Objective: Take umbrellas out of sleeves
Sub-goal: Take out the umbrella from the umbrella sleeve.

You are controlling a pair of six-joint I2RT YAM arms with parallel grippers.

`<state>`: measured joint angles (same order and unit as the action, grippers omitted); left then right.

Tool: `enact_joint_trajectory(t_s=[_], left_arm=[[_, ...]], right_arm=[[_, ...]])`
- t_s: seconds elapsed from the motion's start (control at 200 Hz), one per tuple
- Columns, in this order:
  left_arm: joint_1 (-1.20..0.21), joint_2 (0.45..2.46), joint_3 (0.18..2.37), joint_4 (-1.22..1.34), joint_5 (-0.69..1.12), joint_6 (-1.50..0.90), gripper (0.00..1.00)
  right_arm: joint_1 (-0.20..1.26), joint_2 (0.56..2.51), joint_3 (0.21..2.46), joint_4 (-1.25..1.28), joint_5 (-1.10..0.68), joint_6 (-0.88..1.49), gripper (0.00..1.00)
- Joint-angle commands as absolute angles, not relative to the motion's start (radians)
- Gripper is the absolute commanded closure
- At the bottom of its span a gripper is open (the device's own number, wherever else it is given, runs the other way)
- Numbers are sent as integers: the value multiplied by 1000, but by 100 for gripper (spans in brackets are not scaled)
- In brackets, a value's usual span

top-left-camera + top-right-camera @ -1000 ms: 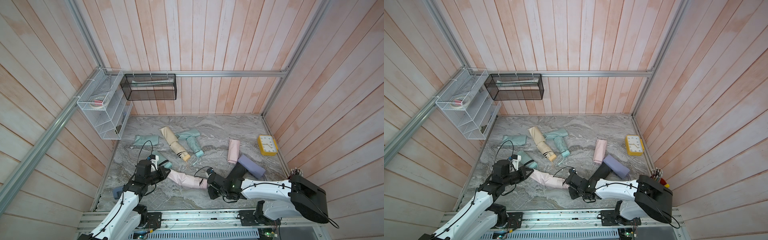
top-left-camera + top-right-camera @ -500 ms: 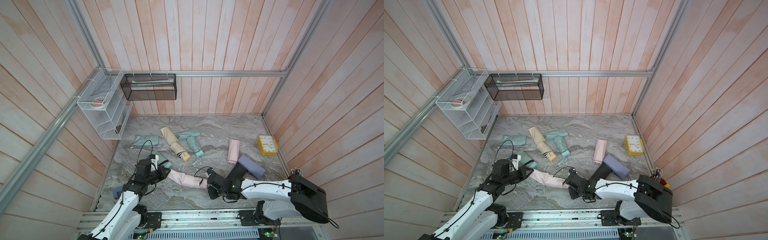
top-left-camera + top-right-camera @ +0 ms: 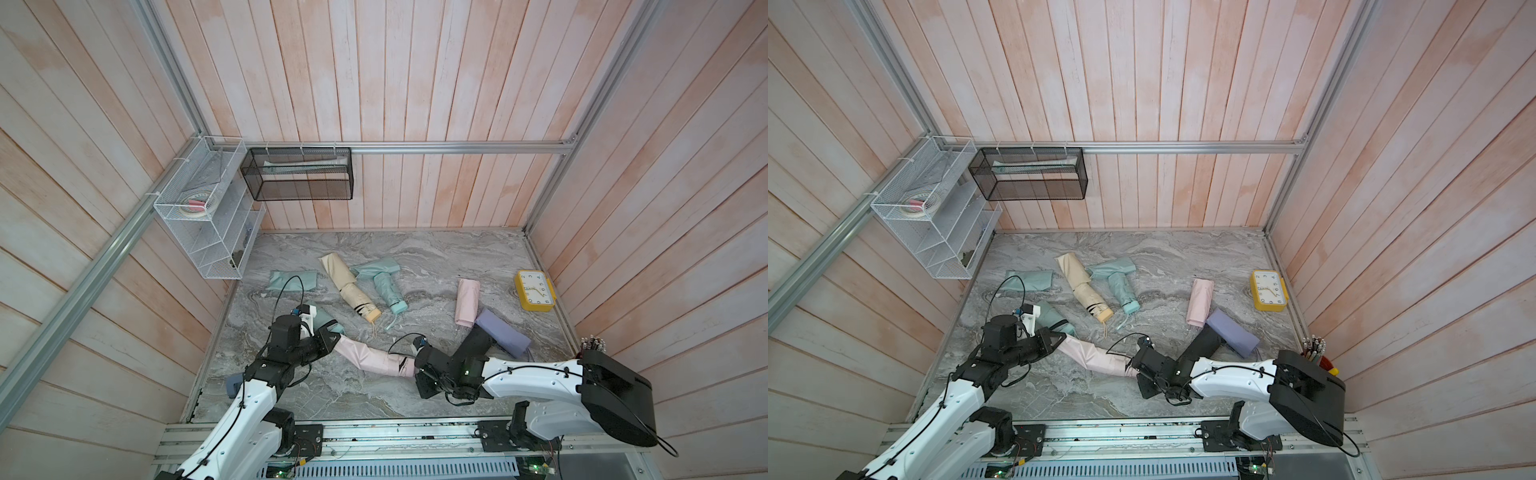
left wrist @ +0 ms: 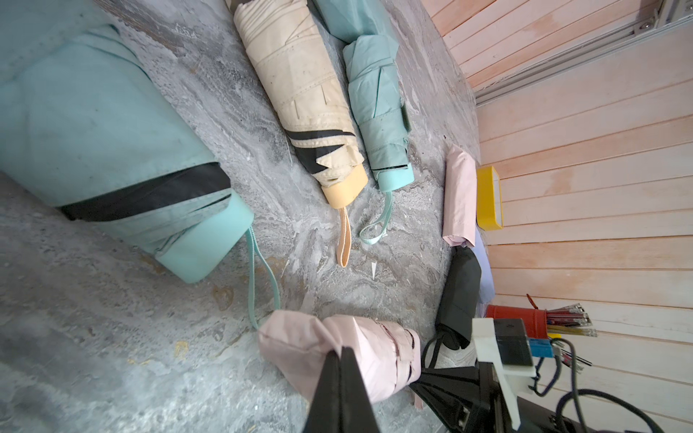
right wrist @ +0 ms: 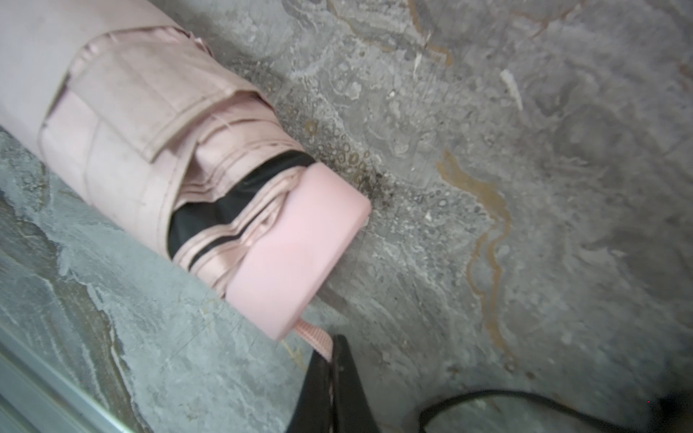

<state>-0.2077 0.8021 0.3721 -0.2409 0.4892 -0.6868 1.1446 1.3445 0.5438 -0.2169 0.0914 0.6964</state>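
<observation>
Top views: near the table's (image 3: 353, 399) front edge, the pink sleeve (image 3: 365, 358) stretches between left gripper (image 3: 336, 337) and right gripper (image 3: 415, 366). Mid-table, a cream umbrella (image 3: 351, 291) and a mint umbrella (image 3: 386, 291) lie bare, while the lavender bundle (image 3: 503, 338) looks untouched. Left wrist: jaws pinched tight on the sleeve's closed end. Right wrist: jaws clamped on the wrist cord (image 5: 313, 335). The pink umbrella (image 5: 296, 243) has its handle out, the body mostly inside.

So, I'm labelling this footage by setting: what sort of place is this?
Probably a purpose-built robot test cell: plank walls on an aluminium frame, a marble-look tabletop, left arm and right arm mounted on a front rail.
</observation>
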Motion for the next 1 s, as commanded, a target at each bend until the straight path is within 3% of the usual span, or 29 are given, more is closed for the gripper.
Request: enact_joint_trajectory(t_s=[0.0,0.99], left_arm=[[-199,793,400,-235,469,-664,100],[-134,790,470,-292,498,-624,100]], right_arm=[[1142,1356,518,-261,108,703,100],[1142,1351,514,-259,109,703,100]])
